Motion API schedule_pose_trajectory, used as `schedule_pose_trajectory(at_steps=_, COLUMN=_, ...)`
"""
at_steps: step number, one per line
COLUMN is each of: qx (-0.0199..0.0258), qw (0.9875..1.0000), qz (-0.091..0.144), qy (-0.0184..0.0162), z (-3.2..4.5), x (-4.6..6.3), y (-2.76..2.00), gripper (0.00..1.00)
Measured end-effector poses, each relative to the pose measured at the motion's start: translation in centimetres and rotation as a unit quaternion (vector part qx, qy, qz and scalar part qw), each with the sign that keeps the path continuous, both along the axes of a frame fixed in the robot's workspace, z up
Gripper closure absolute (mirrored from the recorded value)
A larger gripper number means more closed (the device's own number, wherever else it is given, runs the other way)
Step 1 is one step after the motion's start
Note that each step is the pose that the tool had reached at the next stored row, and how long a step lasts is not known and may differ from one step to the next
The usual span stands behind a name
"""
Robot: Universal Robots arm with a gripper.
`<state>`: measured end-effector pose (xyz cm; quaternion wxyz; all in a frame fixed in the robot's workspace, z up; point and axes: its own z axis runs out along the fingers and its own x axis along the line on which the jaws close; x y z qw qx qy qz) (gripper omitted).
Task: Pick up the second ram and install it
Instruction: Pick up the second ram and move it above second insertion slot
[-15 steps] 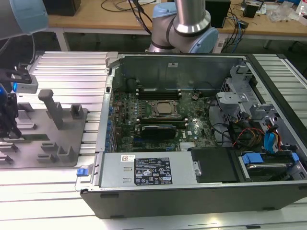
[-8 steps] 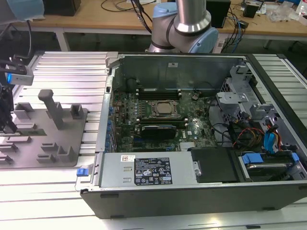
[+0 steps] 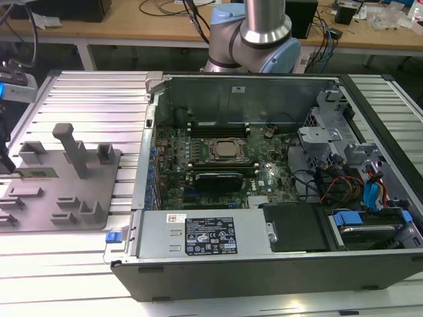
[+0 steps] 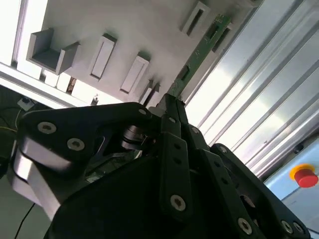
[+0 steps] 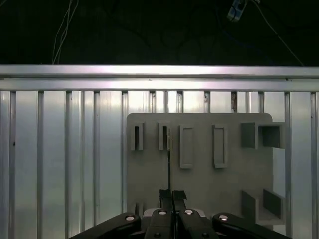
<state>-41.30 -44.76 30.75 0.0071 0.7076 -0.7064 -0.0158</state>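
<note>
Claw [image 5: 172, 192] pinched shut on the second ram [image 4: 200, 52], grey tray blocks [image 5: 185, 147] flanking it.

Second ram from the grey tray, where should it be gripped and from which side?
Grip the two flat faces near one end, coming down from above. The second ram hangs thin edge down over the fixture tray, so its broad faces suit the pads. The gripper is pinched on it at the end away from the grey blocks.

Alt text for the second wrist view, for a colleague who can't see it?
The black gripper is closed on one end of the second ram, a green strip reaching away over the grey fixture tray. Ribbed metal table lies beside the tray.
</note>
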Motion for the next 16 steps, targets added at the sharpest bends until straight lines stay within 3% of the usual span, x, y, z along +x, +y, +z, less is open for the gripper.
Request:
schedule_pose_trajectory(at_steps=5, qx=0.0, qw=1.0, qz=0.0, qy=-0.0027, z=3.66, x=0.0, y=0.01, gripper=0.91)
schedule_pose_trajectory(at_steps=11, qx=0.0, qw=1.0, qz=0.0, qy=-0.0032, z=5.85, x=0.0, y=0.02, gripper=0.91)
schedule_pose_trajectory(at_steps=16, qx=0.0, qw=1.0, qz=0.0, qy=-0.0037, z=8.42, x=0.0, y=0.1, gripper=0.91)
